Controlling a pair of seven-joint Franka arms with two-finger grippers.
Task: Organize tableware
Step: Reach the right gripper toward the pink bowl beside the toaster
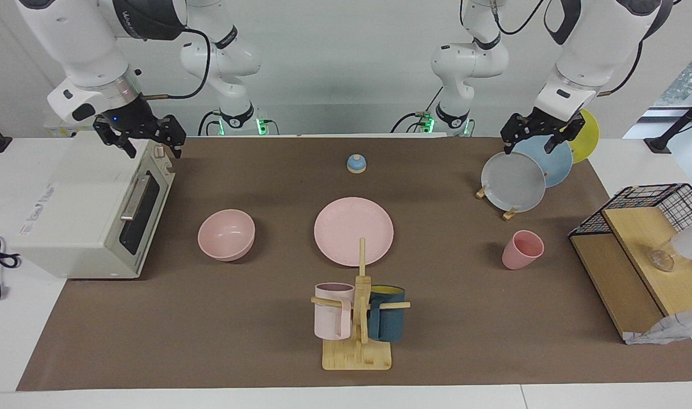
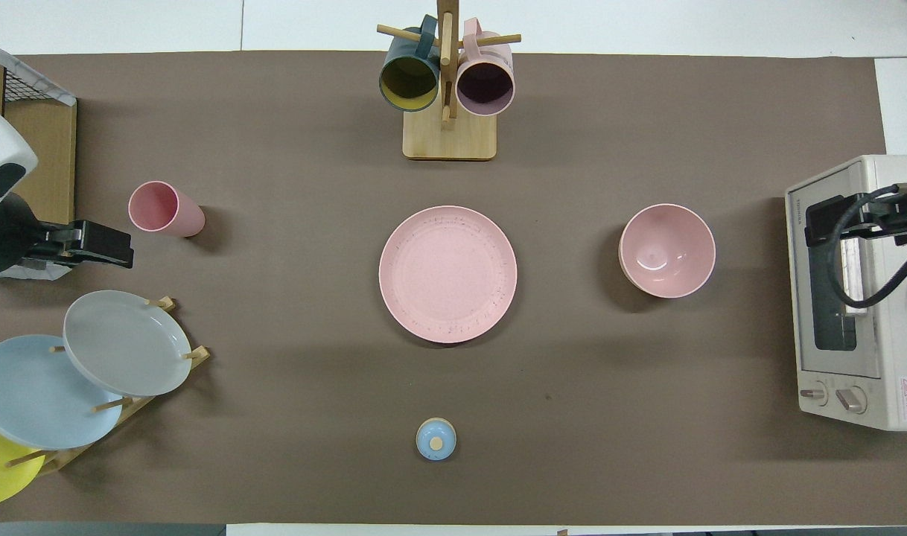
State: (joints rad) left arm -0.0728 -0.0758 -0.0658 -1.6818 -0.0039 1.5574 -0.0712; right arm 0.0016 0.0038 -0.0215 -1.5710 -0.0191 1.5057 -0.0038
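The pink plate [image 1: 354,231] lies flat in the middle of the brown mat; it also shows in the overhead view [image 2: 447,274]. The pink bowl [image 1: 226,234] [image 2: 667,251] stands beside it toward the right arm's end. The pink cup [image 1: 522,250] [image 2: 165,209] stands upright toward the left arm's end. My left gripper [image 1: 542,142] [image 2: 100,249] is open and empty, raised over the plate rack. My right gripper [image 1: 144,142] [image 2: 844,216] is open and empty, raised over the toaster oven.
A white toaster oven [image 1: 90,210] stands at the right arm's end. A rack with grey, blue and yellow plates [image 1: 513,182] and a wire-and-wood shelf [image 1: 641,250] stand at the left arm's end. A mug tree [image 1: 357,318] holds two mugs. A small blue bell [image 1: 357,163] sits near the robots.
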